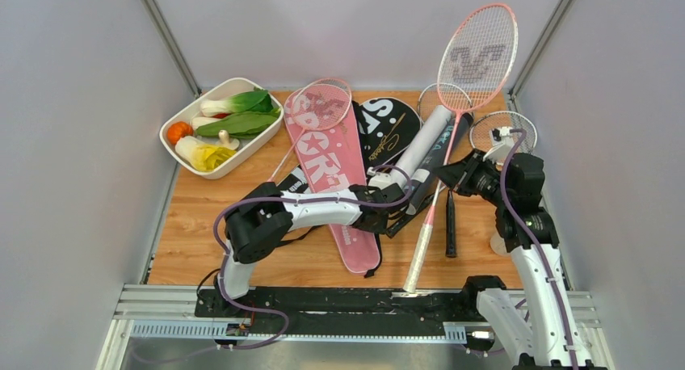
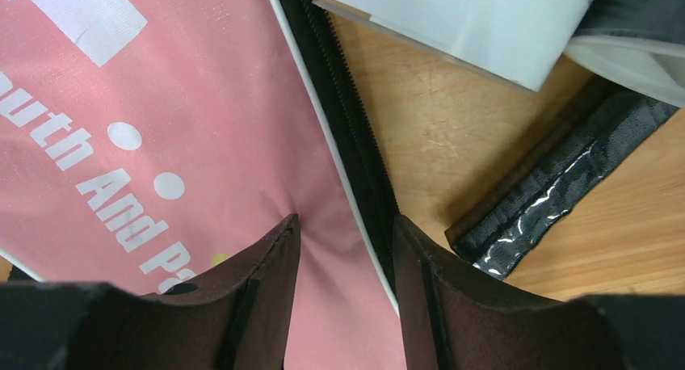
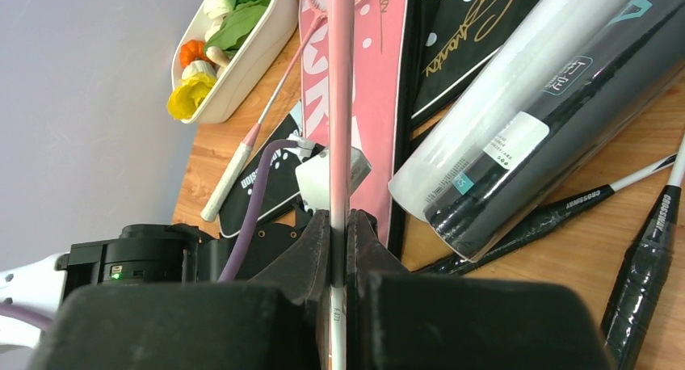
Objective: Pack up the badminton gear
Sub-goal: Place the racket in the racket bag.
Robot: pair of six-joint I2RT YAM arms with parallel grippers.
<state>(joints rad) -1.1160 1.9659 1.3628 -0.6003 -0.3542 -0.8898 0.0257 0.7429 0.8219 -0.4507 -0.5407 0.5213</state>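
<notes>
Over the wooden table — grey walls around — left claw gapes, right claw clamps pink racket.

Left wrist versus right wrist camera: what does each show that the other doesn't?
Left wrist only: the left gripper, jaws open astride the black zipper edge of the pink cover. Right wrist only: the right gripper shut on the shaft of the pink racket, the dish of vegetables and the black cover. Both: the pink cover, the white tube and the wooden table.
</notes>
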